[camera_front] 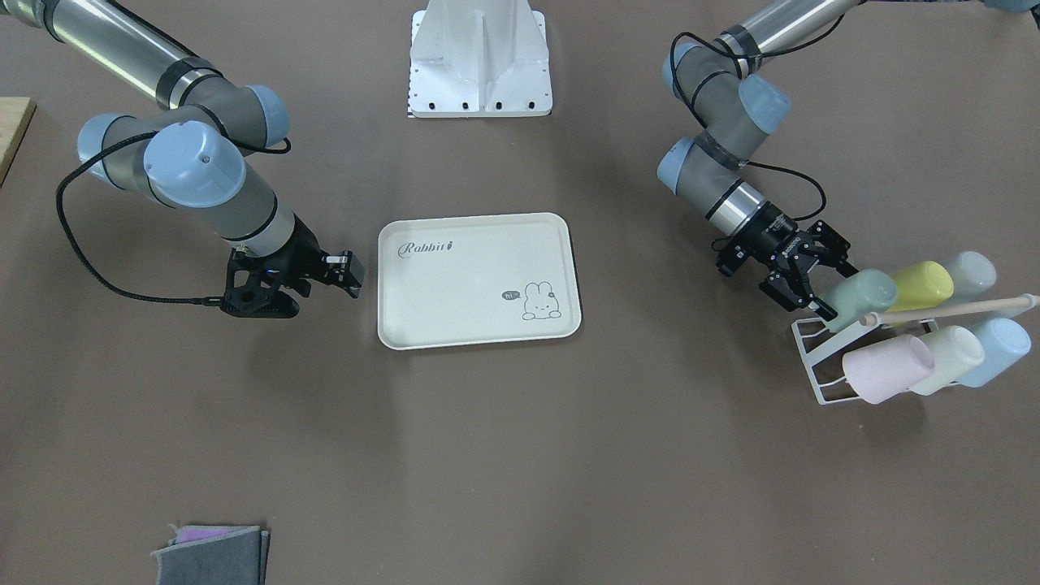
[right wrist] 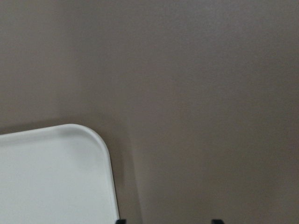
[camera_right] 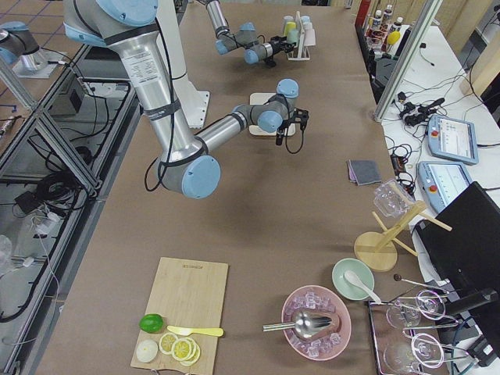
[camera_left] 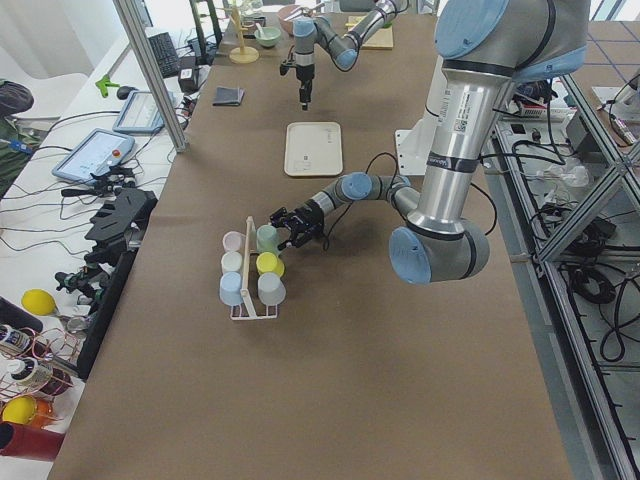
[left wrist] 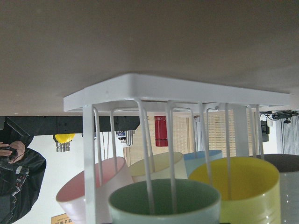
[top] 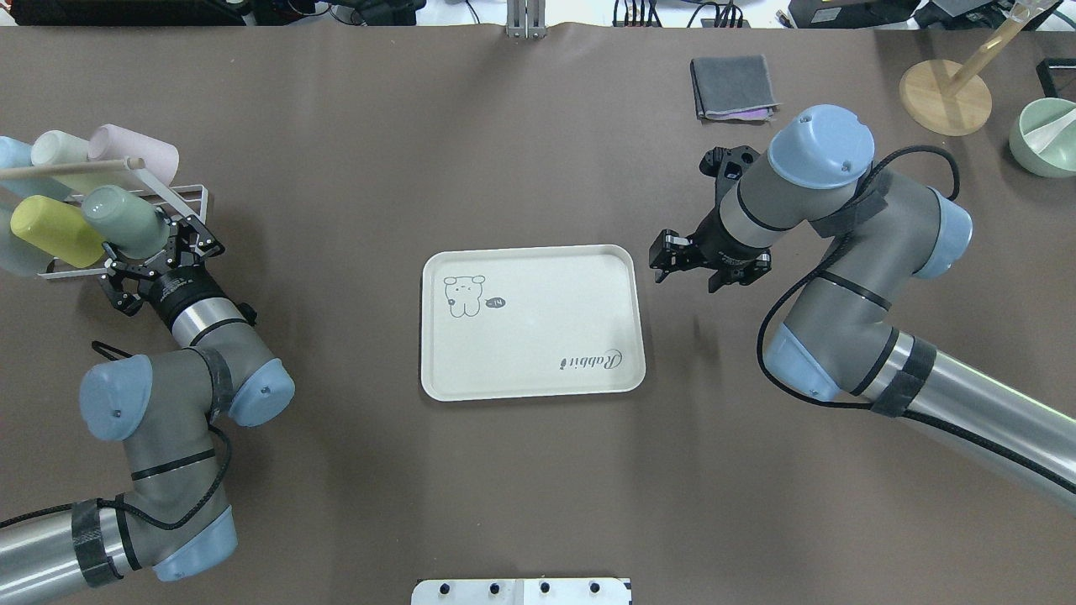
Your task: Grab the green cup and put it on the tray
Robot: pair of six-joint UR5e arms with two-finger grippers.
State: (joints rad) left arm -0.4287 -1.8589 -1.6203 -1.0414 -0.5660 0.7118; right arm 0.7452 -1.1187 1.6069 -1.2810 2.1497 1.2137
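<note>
The green cup (camera_front: 861,294) hangs upside down on a white wire rack (camera_front: 812,370) at the table's end, among other pastel cups. It also shows in the overhead view (top: 126,220) and, mouth towards the camera, in the left wrist view (left wrist: 163,200). My left gripper (camera_front: 829,286) is open, its fingers on either side of the cup's near end; whether they touch it is unclear. The cream "Rabbit" tray (camera_front: 479,280) lies empty at the table's middle. My right gripper (camera_front: 348,273) is open and empty, hovering beside the tray's short edge (right wrist: 51,177).
A yellow cup (camera_front: 922,284), a pink cup (camera_front: 886,370), a cream cup (camera_front: 946,357) and a blue cup (camera_front: 995,349) share the rack, with a wooden dowel (camera_front: 951,309) across it. Folded cloths (top: 731,88), a wooden stand (top: 946,97) and a green bowl (top: 1046,134) lie at the far right.
</note>
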